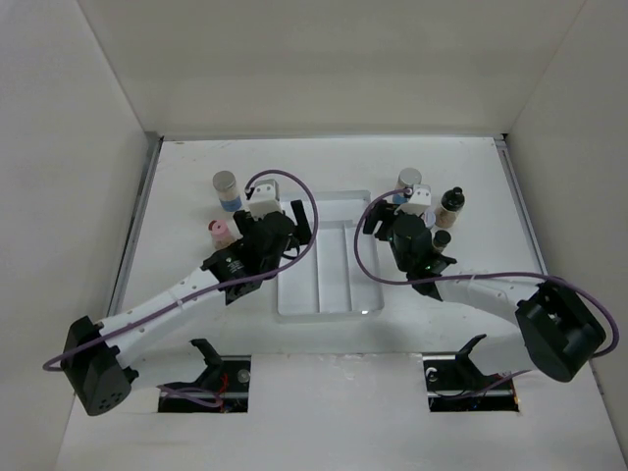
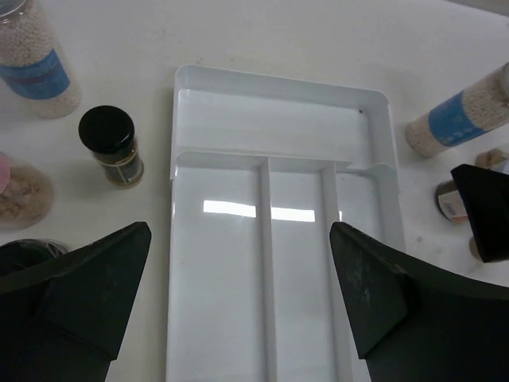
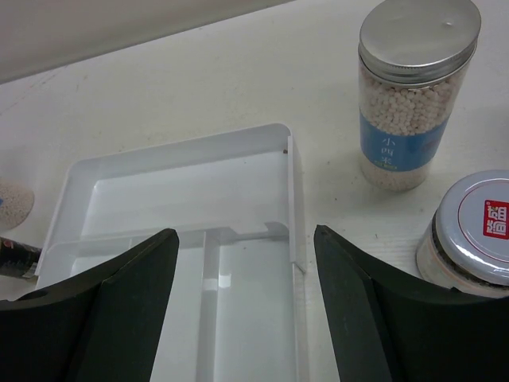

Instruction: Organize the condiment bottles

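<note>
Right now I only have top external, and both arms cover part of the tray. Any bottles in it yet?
Observer: No. Left wrist shows the tray bare: one cross compartment, three long ones, no bottle inside.
Operator: Left end effector holding anything?
Observer: Nothing. The left end effector is open above the tray.
Operator: What's under the right arm?
Observer: The right end effector is open too. To the right in its wrist view stands a short jar with a red-labelled lid, beside the tall grey-lidded bottle.
</note>
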